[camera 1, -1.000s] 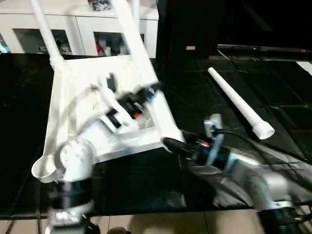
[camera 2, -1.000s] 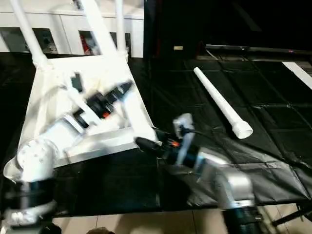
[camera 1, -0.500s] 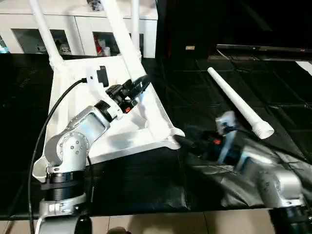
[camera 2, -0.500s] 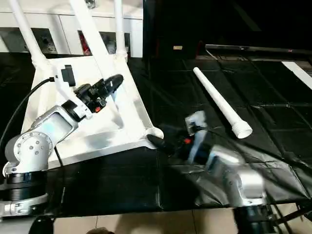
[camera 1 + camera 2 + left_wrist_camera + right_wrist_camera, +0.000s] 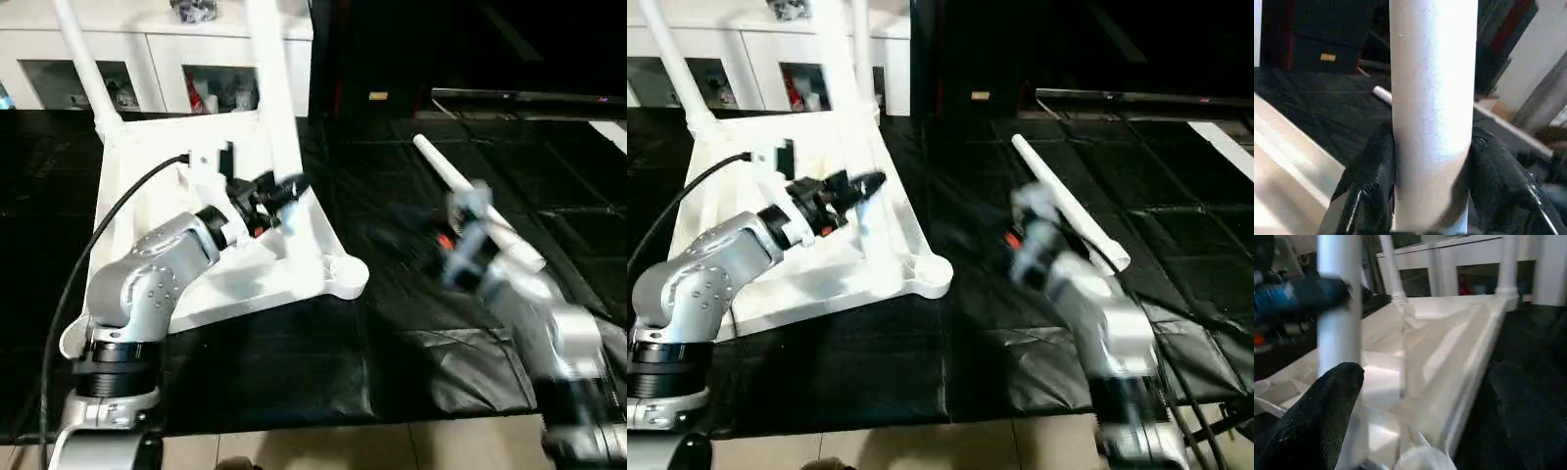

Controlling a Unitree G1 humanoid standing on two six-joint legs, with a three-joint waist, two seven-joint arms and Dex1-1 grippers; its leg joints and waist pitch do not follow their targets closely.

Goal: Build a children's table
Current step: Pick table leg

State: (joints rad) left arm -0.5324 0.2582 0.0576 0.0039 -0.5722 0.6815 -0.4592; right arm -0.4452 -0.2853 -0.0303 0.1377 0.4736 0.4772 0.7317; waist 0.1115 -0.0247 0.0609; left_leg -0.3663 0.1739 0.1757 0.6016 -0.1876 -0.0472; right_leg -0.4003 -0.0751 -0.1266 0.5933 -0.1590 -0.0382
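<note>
The children's table top [image 5: 147, 157] lies upside down on the black mat, ribbed side up. One white leg [image 5: 83, 64] stands in its far left corner and another [image 5: 862, 39] in its far right corner. My left gripper [image 5: 284, 186] is shut on a third leg [image 5: 274, 98], which stands upright over the right side of the top; both black fingers [image 5: 1371, 186] clamp it. The near right corner lobe [image 5: 348, 279] holds no leg. A loose leg [image 5: 480, 220] lies on the mat to the right. My right gripper [image 5: 1425, 377] hangs open between that corner and the loose leg, holding nothing.
A white cabinet [image 5: 147, 59] with glass doors stands behind the table top. The black mat [image 5: 294, 362] ends at a tiled floor strip along the near edge. A black cable [image 5: 88, 255] loops from my left arm over the top.
My right gripper has drawn back from the near right corner toward the loose leg and opened wider. The leg in my left gripper now stands more upright.
</note>
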